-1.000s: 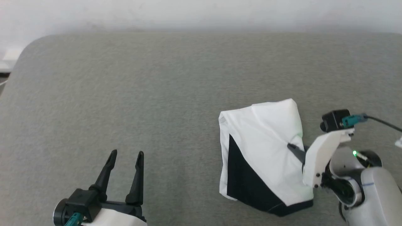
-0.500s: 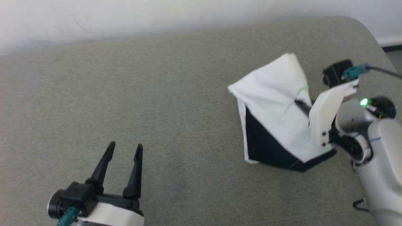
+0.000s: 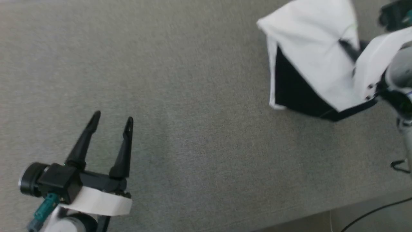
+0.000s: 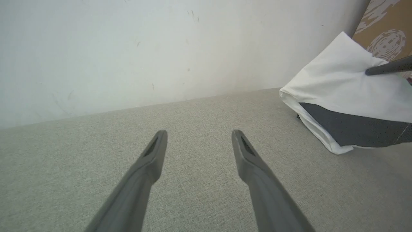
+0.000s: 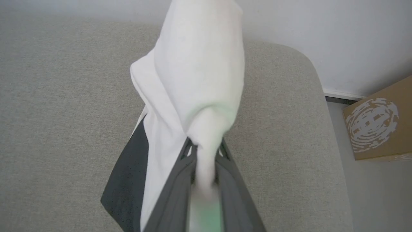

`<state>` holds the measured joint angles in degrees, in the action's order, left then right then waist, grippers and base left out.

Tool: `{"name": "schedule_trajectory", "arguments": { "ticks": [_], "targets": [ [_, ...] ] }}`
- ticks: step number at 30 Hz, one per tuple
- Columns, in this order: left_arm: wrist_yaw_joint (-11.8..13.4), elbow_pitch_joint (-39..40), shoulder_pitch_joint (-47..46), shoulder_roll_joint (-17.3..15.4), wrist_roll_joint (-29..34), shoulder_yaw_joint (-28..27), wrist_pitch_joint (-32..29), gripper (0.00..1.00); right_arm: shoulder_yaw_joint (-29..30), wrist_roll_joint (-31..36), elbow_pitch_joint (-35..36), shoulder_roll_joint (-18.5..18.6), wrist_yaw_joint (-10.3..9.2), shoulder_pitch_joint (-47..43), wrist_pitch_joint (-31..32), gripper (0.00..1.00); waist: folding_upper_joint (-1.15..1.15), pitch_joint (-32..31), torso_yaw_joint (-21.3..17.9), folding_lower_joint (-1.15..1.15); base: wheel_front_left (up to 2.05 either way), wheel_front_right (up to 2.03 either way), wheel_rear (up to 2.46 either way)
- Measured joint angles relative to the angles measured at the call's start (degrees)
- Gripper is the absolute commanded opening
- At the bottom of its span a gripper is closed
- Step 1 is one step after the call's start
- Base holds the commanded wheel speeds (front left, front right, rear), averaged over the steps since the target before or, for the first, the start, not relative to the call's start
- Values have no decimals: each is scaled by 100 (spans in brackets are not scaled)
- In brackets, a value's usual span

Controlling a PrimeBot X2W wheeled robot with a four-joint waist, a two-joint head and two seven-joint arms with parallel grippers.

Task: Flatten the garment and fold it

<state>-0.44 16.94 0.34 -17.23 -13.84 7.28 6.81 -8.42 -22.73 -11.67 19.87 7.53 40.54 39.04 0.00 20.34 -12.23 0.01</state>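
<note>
The garment [image 3: 309, 48], white with a black panel along its lower side, is folded into a compact bundle at the upper right of the head view. My right gripper [image 3: 346, 45] is shut on a bunched white fold of it. The right wrist view has that fold [image 5: 206, 141] pinched between the two dark fingers [image 5: 175, 180], with the cloth draping away over the grey surface. My left gripper [image 3: 111, 117] stands open at the lower left, far from the garment, nothing between its fingers [image 4: 151, 154]. The left wrist view has the garment [image 4: 341, 87] at its right edge.
The grey fabric-covered table [image 3: 193, 96] has its near edge at the lower right, with a black cable [image 3: 370, 214] on the floor beyond it. A white wall [image 4: 128, 48] runs behind the table. A brown cardboard box [image 5: 376, 125] stands past the table's rounded corner.
The head camera has swung and dipped, so the whole picture shifted. My right gripper kept its grip on the garment, and the bundle looks more raised. The left gripper stayed open.
</note>
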Motion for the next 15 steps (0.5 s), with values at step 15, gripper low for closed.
{"name": "schedule_trajectory", "arguments": {
  "ticks": [15],
  "targets": [
    [-1, 955, -540, -504, 277, -174, -570, 100, 975, 265, -459, 143, 1, 737, -365, 0, 0, 1380, -426, 0, 0, 0, 0]
  ]
}}
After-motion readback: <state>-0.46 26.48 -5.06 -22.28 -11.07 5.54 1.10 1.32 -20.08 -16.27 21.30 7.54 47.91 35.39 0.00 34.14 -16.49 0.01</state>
